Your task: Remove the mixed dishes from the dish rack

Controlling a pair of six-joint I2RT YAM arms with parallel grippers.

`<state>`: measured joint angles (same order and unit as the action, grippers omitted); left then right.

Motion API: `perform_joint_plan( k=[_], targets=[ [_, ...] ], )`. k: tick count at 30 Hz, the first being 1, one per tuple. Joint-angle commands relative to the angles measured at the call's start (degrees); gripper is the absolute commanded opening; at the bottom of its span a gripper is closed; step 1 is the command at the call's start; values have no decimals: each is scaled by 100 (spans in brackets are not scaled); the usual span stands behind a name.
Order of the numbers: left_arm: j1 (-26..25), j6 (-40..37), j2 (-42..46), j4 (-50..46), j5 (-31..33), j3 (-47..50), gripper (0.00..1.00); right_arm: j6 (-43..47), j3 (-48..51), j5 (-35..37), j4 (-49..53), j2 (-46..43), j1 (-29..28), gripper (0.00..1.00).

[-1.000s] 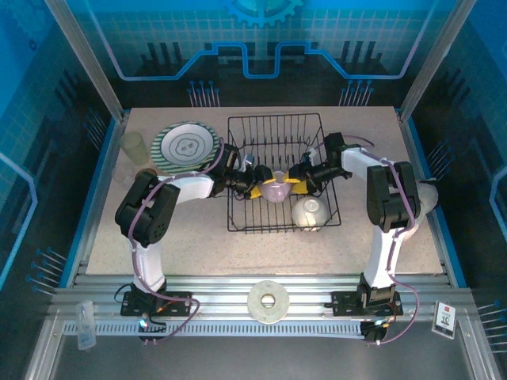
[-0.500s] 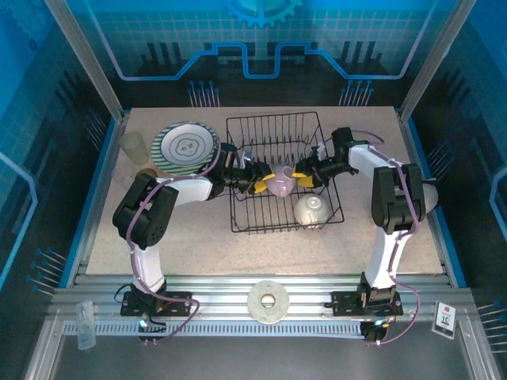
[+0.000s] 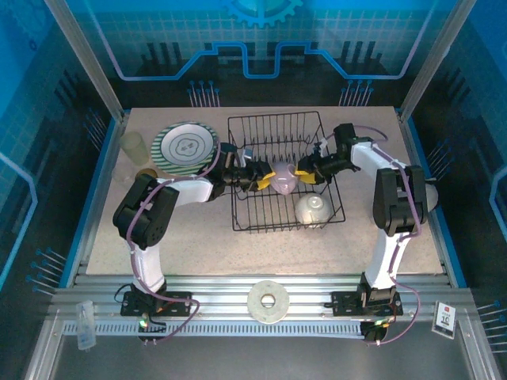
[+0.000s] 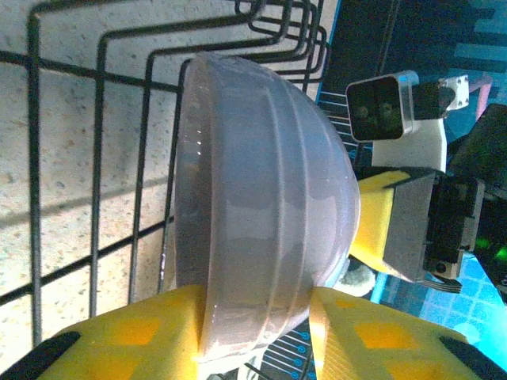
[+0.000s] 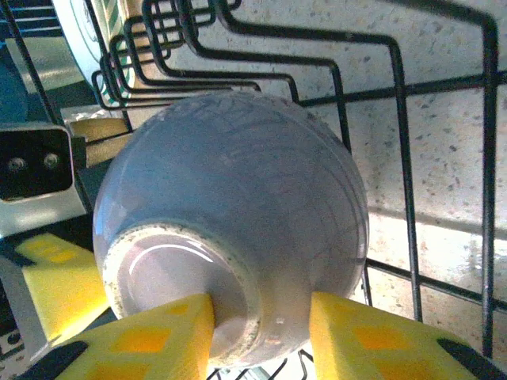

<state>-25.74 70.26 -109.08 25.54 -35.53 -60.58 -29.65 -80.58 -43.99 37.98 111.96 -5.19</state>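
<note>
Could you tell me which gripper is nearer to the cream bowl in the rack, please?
Right. The right gripper is just beyond the bowl, at the lavender cup's right side; the left gripper is at the cup's left side, farther from the bowl.

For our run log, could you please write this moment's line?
lavender cup | in dish rack | left jaws: rim | right jaws: foot

The top camera looks down from high behind the near edge over the table (image 3: 198, 245). Both wrist cameras sit very near the cup (image 4: 253, 198), facing it from opposite sides inside the rack (image 3: 273, 138); all three views share it.
</note>
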Motion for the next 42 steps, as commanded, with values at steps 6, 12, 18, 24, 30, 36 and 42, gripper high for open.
perform_joint_plan(
  k=[6, 12, 18, 24, 30, 36, 42],
  targets=[
    [-348, 350, -402, 1069, -494, -307, 39, 126, -301, 777, 688, -33, 59, 38],
    [-414, 518, -582, 1615, -473, -270, 43, 169, -489, 831, 852, -12, 102, 38],
    [-426, 694, -793, 2040, -413, -354, 39, 198, -658, 809, 984, -31, 151, 38],
    [-441, 758, -975, 2213, -341, -497, 33, 179, -736, 727, 1041, -39, 177, 38],
    [-499, 801, -1213, 2243, -289, -718, 27, 203, -826, 713, 1128, -33, 192, 38],
    [-576, 898, -1417, 2260, -197, -937, 22, 237, -886, 717, 1212, -57, 189, 38],
    [-625, 928, -1517, 2230, -54, -1023, 14, 275, -857, 699, 1254, -125, 194, 38]
  ],
)
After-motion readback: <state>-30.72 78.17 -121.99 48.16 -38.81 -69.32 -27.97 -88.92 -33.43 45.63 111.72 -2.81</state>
